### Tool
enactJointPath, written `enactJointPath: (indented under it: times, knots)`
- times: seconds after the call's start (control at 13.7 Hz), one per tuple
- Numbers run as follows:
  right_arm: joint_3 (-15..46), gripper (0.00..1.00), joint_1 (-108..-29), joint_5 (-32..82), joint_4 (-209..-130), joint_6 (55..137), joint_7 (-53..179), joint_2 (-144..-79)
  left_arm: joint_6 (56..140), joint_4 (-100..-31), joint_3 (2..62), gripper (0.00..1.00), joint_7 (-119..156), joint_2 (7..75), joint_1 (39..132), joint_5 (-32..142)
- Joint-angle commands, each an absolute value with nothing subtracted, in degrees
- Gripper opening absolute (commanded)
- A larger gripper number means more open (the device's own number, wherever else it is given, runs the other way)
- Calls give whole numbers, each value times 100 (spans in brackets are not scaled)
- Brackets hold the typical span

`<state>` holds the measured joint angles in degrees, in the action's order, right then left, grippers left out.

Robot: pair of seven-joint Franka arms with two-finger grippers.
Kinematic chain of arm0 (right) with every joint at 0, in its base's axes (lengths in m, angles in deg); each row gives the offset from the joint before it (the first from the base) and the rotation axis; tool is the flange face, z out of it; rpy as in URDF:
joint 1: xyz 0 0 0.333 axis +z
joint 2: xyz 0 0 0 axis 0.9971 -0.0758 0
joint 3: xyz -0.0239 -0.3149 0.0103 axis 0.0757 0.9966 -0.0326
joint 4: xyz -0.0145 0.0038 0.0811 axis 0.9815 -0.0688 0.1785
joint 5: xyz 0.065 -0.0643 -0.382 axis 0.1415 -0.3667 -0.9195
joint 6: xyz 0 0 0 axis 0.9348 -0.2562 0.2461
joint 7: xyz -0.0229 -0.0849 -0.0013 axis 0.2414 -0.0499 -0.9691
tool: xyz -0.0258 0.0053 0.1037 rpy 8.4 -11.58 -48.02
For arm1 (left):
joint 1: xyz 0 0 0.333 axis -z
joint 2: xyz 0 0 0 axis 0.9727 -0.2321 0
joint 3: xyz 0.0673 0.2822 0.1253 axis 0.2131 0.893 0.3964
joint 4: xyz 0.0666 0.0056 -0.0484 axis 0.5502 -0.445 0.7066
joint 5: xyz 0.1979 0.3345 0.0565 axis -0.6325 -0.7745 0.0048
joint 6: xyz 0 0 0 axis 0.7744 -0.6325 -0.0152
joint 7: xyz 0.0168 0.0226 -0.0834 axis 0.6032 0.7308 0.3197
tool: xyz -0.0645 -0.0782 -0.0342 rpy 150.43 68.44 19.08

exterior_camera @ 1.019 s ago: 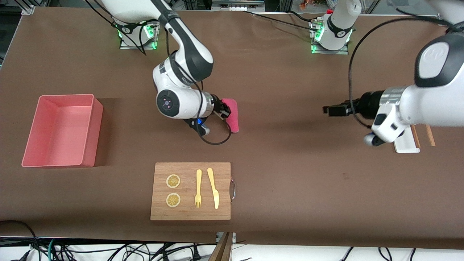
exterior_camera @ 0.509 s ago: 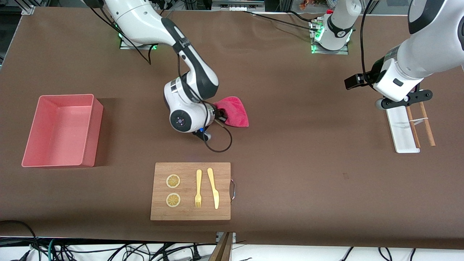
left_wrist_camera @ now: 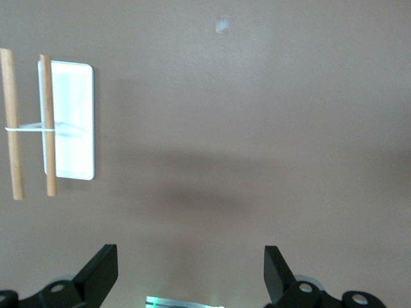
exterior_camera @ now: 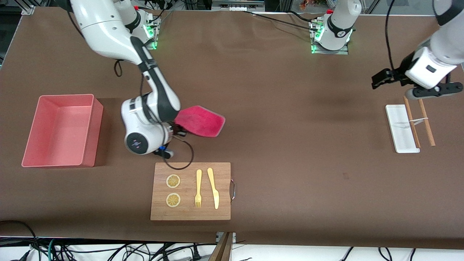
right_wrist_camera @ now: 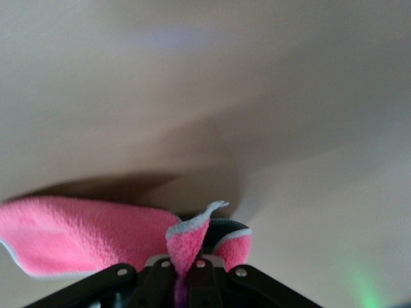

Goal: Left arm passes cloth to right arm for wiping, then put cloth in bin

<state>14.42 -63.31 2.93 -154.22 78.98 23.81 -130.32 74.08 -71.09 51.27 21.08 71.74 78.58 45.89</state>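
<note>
- Pinching one corner of the cloth (exterior_camera: pixel 200 121), the right gripper (exterior_camera: pixel 176 130) has its jaws pressed together on the fabric; the magenta cloth trails out flat from them over the brown worktop (exterior_camera: pixel 282 156), between the bin (exterior_camera: pixel 61 130) and the middle of the worktop.
- Risk: only a small fold sits in the jaws, as the right wrist view shows, so the cloth (right_wrist_camera: pixel 96 237) could slip free if it catches on the worktop during a wipe.
- Risk: the wooden board (exterior_camera: pixel 191 191), carrying lemon slices (exterior_camera: pixel 173 181), a fork (exterior_camera: pixel 198 188) and a knife (exterior_camera: pixel 213 187), lies just nearer the front camera than the gripper; a wide sweep could knock them.
- Risk: the loose end could drape over the bin's wall instead of dropping inside.
- The left gripper (exterior_camera: pixel 378 79) is drawing away to the right above the worktop near a white tray (exterior_camera: pixel 397 127) with chopsticks (exterior_camera: pixel 424 121), jaws spread and empty.
</note>
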Motion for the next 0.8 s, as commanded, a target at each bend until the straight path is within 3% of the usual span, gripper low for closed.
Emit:
enactJointPath:
  times: [0.0, 0.36, 0.73]
  knots:
    - [1660, 0, -6648, -75, -15463, 7437, 3349, -12752, 7486, -6839, 5067, 100, 1934, 7008, 7808, 4539]
    - [2662, 0, -6685, -120, -15428, 7189, 5275, -12716, 7407, -6345, 5085, 100, 1960, 6700, 7808, 4566]
    - [2629, 0, -6229, -340, -15436, 7724, 4718, -12812, 7328, -6161, 5041, 100, 1960, 6682, 7887, 4574]
